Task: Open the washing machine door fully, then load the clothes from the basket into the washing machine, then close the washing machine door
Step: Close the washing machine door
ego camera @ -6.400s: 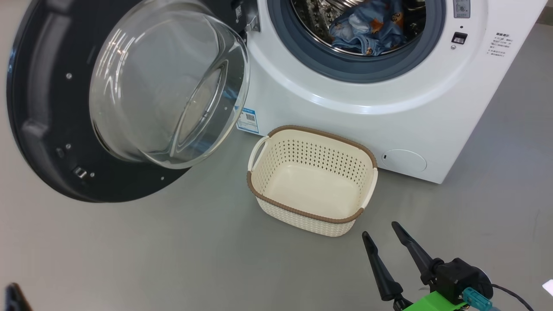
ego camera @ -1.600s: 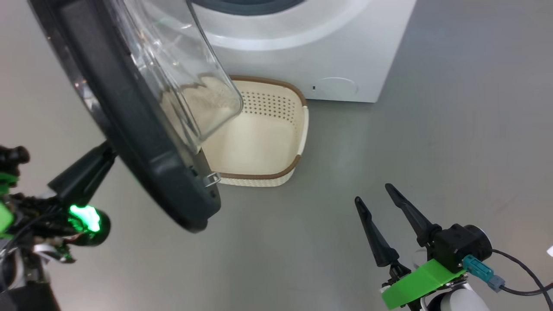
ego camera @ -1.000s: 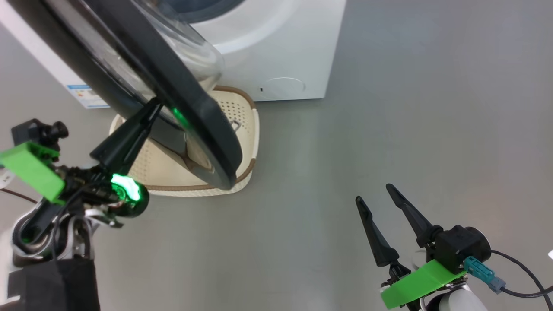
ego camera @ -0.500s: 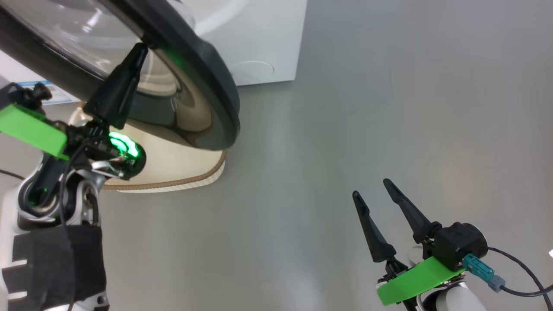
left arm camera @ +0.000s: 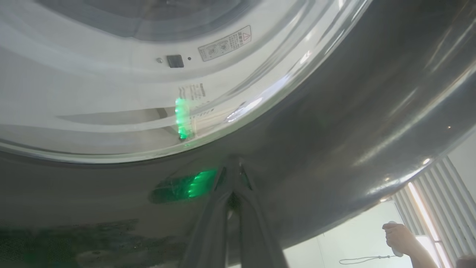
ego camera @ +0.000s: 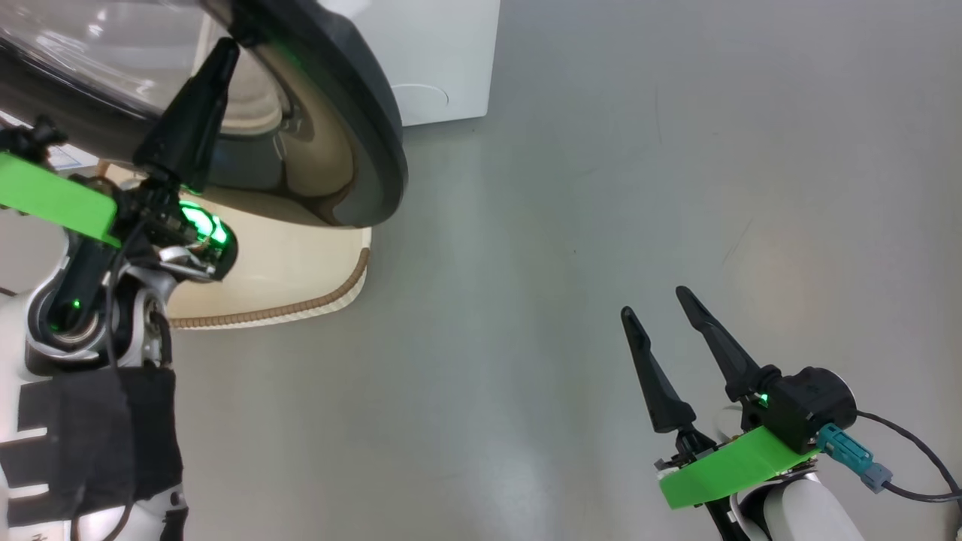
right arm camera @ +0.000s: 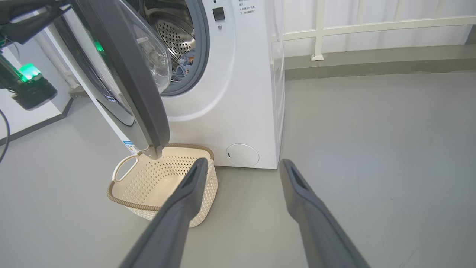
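- Now on the closing step: the left gripper [ego camera: 220,54], fingers pinched together and holding nothing, has its tip on the glossy black outer face of the door [ego camera: 361,135]. In the left wrist view the tip meets its own reflection.
- Over the last few seconds the door has swung from wide open to roughly halfway. The head camera turned too, so part of that shift is my view.
- The basket [right arm camera: 122,203] sits empty on the floor against the washing machine [right arm camera: 241,93] front, under the door's lower edge. The clothes [right arm camera: 182,67] are in the drum [right arm camera: 174,33]. Loading looks done; only shutting the door is left.
- The right gripper [ego camera: 652,300] is spread wide and empty, over bare floor well apart from the door.
- Writing: warning sticker [left arm camera: 225,42] with a triangle, blue label [right arm camera: 130,146] low on the front, print [right arm camera: 248,9] by the latch. All too small to read, and I can't make out a brand.
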